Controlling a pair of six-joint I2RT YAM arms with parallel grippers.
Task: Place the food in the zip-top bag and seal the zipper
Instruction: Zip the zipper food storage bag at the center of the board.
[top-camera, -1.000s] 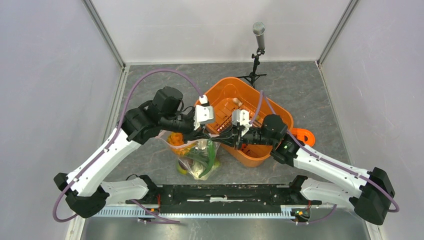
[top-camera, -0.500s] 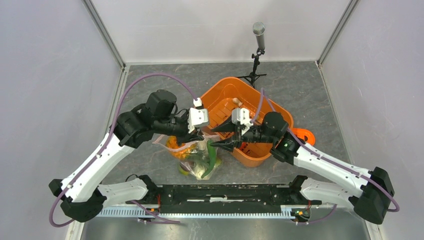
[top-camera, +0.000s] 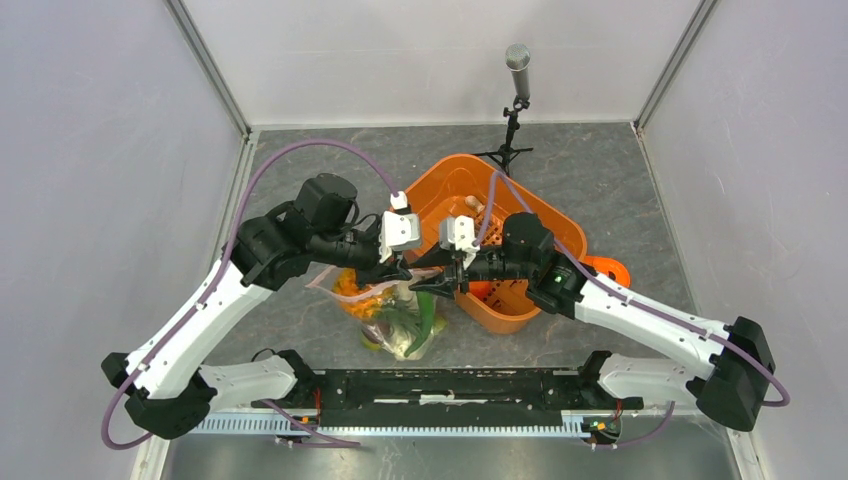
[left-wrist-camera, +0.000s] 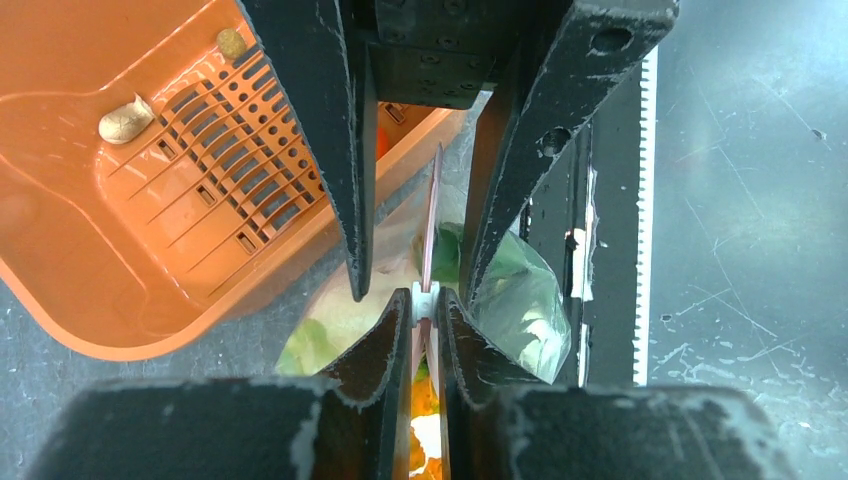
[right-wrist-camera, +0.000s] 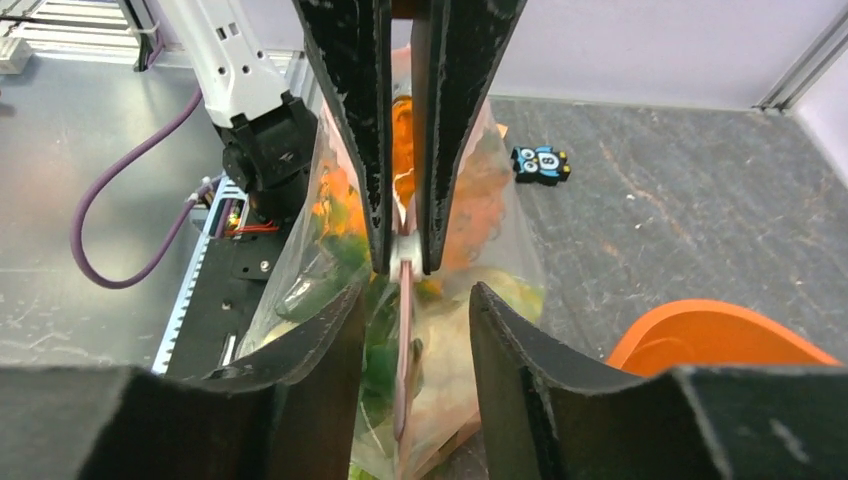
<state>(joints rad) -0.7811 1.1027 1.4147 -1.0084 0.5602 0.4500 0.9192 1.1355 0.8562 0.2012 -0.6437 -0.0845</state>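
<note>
Count: 2 arms, 1 bag (right-wrist-camera: 505, 250), 1 basket (left-wrist-camera: 90, 290), 3 small pieces (left-wrist-camera: 125, 118) lying in the basket.
Left gripper (left-wrist-camera: 426, 298) is pinched tight on the zipper (left-wrist-camera: 433, 215).
Right gripper (right-wrist-camera: 415, 292) has its fingers apart, straddling the strip and gripping nothing.
Bag holds green and orange food (top-camera: 352, 287). It is just beside the basket, mid near edge.
Dark grey table (top-camera: 620, 180), pale walls (top-camera: 400, 60), 1 microphone (top-camera: 517, 57) at the far edge.

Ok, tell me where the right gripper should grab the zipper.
Probably pinch the zipper strip right beside where the left gripper is shut on it. The thin strip stands edge-on between the open fingers of the right gripper, so approach from the right arm's side and close one finger on each flat face.
</note>
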